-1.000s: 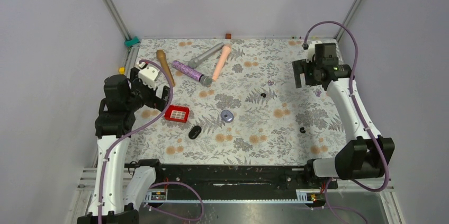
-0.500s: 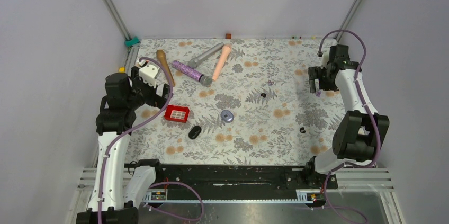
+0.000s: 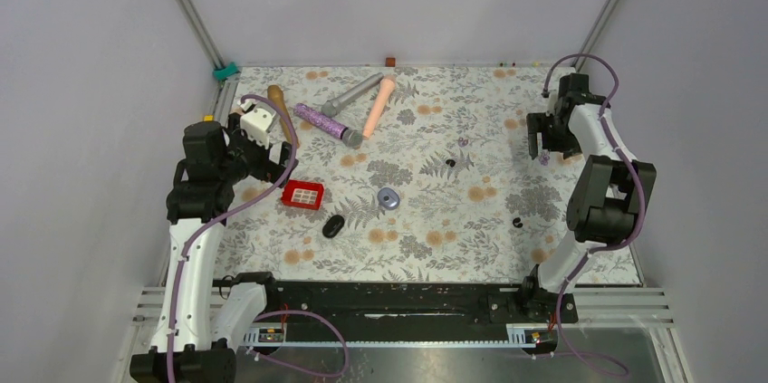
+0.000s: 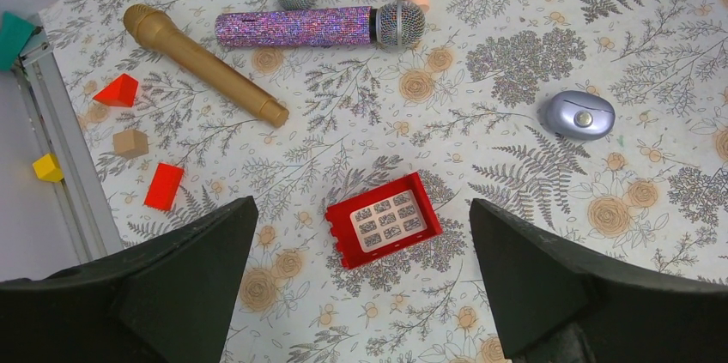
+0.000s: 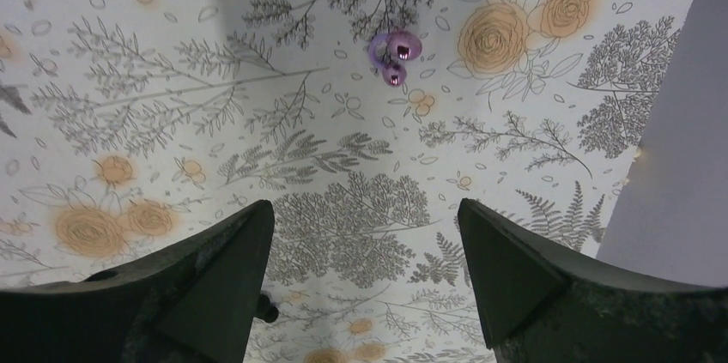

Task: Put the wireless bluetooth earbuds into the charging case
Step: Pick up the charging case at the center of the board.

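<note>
Lavender oval plastic charging case (image 3: 388, 198) sits on floral surface (image 3: 426, 247), red square tray (image 3: 302, 194) left of it, tiny black earbuds (image 3: 450, 163) right of it; left hand (image 4: 360, 204) and right hand (image 5: 365, 204) spread.

The charging case (image 3: 388, 198) lies near the middle of the table (image 3: 435, 256). The tray (image 3: 302, 194) lies to its left, apart from it. The oval pebble-like object (image 3: 332, 225) lies between the two, nearer to the arm bases. One earbud (image 3: 450, 163) lies behind the case and to its right. The other earbud (image 3: 517, 221) lies further right and nearer to the front, well apart from the first. Behind the tray lie four microphones: the leftmost microphone (image 4: 206, 65), the second microphone (image 3: 324, 121) just right of it, and further back the third microphone (image 3: 353, 93) and the fourth microphone (image 3: 379, 107). The left gripper (image 4: 362, 208) hangs left of the tray, and the right gripper (image 5: 365, 208) hangs over the far right part of the table.
</note>
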`<state>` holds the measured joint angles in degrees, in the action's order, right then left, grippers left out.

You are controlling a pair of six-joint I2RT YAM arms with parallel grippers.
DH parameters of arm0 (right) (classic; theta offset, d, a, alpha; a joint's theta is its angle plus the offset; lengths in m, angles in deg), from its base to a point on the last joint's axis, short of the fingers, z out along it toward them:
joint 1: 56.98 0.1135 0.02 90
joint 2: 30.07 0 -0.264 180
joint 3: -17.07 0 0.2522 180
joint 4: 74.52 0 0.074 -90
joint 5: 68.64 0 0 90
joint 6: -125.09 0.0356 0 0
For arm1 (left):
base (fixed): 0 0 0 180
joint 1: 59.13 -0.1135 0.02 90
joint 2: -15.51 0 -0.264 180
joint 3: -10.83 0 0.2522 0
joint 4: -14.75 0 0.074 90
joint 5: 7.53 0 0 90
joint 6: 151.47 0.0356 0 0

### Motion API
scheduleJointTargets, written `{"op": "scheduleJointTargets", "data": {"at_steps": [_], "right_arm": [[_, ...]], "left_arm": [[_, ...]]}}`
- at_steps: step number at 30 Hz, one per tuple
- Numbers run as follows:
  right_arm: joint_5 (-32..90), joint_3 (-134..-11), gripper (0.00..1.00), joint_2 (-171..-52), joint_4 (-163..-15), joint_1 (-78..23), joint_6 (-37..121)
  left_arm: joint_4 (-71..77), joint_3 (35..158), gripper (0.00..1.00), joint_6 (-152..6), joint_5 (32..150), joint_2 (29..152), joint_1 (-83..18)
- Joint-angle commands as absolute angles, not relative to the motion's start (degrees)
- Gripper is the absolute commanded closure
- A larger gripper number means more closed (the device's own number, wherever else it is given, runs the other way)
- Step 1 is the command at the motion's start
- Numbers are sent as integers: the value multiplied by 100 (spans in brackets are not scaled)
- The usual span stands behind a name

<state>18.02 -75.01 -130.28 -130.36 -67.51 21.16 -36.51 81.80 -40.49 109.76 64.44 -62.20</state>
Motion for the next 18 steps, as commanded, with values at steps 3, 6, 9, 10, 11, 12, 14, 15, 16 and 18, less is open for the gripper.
{"op": "scheduleJointTargets", "data": {"at_steps": [3,6,9,10,11,12,14,15,16,18], "right_arm": [[2113,-8195,21,-13531,-13275,-6918,2660],[2263,-8345,24,-13758,-13365,-6920,2716],[2374,-8475,28,-13930,-13477,-6920,2762],[2370,-8485,28,-13969,-13484,-6920,2784],[2354,-8506,28,-14009,-13482,-6920,2818],[2342,-8514,29,-14028,-13478,-6920,2838],[2279,-8540,31,-14081,-13471,-6920,2887],[2280,-8553,33,-14107,-13471,-6922,2912],[2278,-8562,34,-14131,-13474,-6927,2926],[2289,-8579,35,-14167,-13478,-6921,2974]], "left_arm": [[-3390,8172,1,-4081,11184,6488,-6229],[-3391,8172,1,-4081,11206,6491,-6227],[-3395,8172,1,-4081,11222,6504,-6229],[-3391,8172,2,-4081,11222,6513,-6231],[-3391,8172,1,-4072,11234,6517,-6227],[-3395,8172,2,-4070,11228,6519,-6229],[-3393,8164,2,-4072,11230,6517,-6229],[-3391,8161,1,-4072,11240,6524,-6225],[-3391,8158,1,-4072,11241,6518,-6229],[-3390,8156,2,-4063,11236,6524,-6225]]}}
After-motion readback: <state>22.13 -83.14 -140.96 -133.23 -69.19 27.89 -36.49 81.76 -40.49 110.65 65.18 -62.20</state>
